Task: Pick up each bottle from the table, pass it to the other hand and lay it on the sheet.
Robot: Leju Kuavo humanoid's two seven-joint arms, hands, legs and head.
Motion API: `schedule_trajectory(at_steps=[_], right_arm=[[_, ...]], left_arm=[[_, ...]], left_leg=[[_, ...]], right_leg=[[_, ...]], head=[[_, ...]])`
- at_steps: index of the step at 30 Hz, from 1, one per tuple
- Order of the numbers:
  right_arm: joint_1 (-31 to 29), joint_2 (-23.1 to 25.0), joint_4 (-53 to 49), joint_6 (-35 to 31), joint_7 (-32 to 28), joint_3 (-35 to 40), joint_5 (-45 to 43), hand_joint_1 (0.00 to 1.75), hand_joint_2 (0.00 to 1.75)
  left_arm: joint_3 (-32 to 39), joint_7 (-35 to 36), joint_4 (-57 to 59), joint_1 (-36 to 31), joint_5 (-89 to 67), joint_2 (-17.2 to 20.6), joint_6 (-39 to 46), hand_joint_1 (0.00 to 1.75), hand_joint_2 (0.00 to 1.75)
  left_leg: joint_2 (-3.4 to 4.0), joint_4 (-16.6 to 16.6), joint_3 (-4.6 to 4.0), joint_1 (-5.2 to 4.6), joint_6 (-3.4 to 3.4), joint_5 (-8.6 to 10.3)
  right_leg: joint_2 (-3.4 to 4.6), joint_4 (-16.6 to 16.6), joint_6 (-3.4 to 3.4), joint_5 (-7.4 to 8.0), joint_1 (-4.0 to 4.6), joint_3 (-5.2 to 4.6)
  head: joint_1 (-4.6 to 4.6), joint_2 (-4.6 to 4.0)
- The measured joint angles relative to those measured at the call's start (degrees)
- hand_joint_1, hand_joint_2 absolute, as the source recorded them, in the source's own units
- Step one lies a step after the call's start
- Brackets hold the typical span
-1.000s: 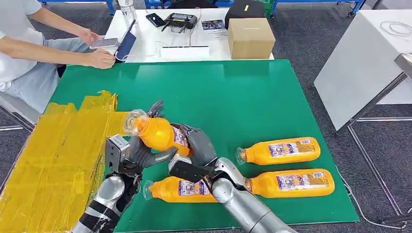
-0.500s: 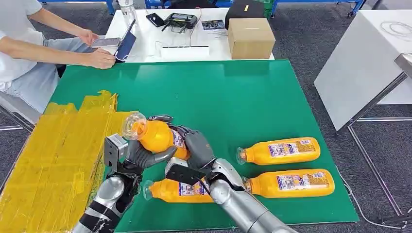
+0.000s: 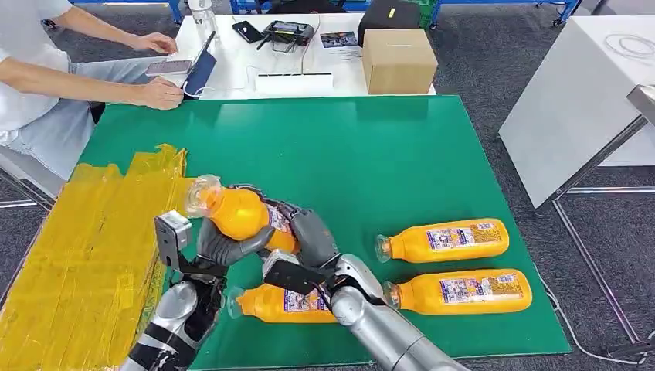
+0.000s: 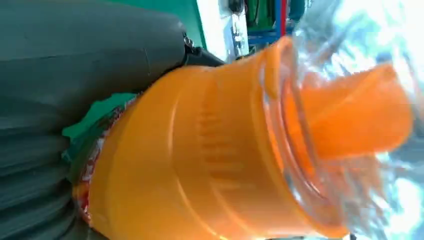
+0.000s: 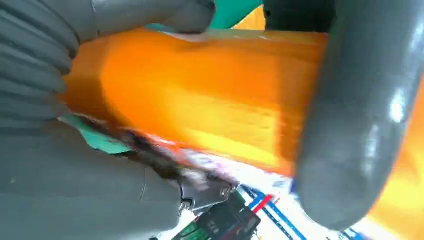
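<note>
An orange bottle with a clear cap is held in the air over the green table, its cap end pointing toward the yellow sheet. My left hand wraps its fingers round the bottle's upper body. My right hand grips the labelled base end. Up close, the left wrist view has the bottle against my left hand. In the right wrist view, grey fingers of my right hand close round the bottle.
Three more orange bottles lie on the table: one under my right forearm, two at the right. A person's arm rests at the far left corner. Behind stand a cardboard box and a white table.
The bottle and both hands have stayed about where they were. My left hand's fingers, raised a second ago, now wrap the bottle. The person's far hand has moved.
</note>
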Motion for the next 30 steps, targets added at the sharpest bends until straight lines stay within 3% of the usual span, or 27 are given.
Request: schedule_trajectory(at_steps=[12, 20, 24, 27, 30], right_arm=[[3.55, -1.05, -7.8, -1.29, -2.23, -2.67, -4.87, 0.0, 1.75], [5.59, -1.9, -14.56, -2.47, -3.59, -5.25, -8.64, 0.0, 1.75], [7.24, -2.43, -19.03, -3.21, -4.48, -6.53, -9.97, 0.0, 1.75], [9.37, -3.36, -23.81, -3.5, -4.5, -7.82, -9.97, 0.0, 1.75], [11.67, -4.35, -28.6, -4.06, -4.5, -9.42, -9.68, 0.0, 1.75]], left_arm=[[3.83, -0.57, -1.9, -0.11, 1.1, -0.11, 4.11, 1.75, 1.75], [5.95, -3.85, -2.65, -1.06, -6.0, 0.74, 13.04, 1.75, 1.75], [6.78, -3.77, -2.32, -2.62, -25.81, 2.68, 28.77, 1.75, 1.75], [7.15, 4.51, 0.08, -5.35, -46.75, 5.31, 35.93, 1.75, 1.75], [7.83, 13.06, 3.81, -8.39, -62.88, 7.45, 36.66, 1.75, 1.75]], left_leg=[[0.0, 0.0, 0.0, 0.0, 0.0, 0.0], [0.0, 0.0, 0.0, 0.01, 0.0, 0.0], [0.0, 0.0, 0.0, 0.02, 0.0, 0.0], [-0.05, 0.0, 0.0, 0.02, 0.0, 0.01], [-0.01, 0.0, 0.0, 0.02, 0.0, 0.01]], right_leg=[[0.0, 0.0, 0.0, 0.0, 0.0, -0.01], [0.0, 0.0, 0.0, 0.0, 0.01, 0.0], [0.0, 0.0, 0.0, 0.0, 0.01, -0.02], [-0.03, 0.0, 0.0, 0.0, 0.01, -0.01], [-0.01, 0.01, 0.0, 0.0, 0.01, -0.01]], head=[[0.0, 0.0], [0.0, 0.0], [0.0, 0.0], [0.0, 0.0], [0.0, 0.0]])
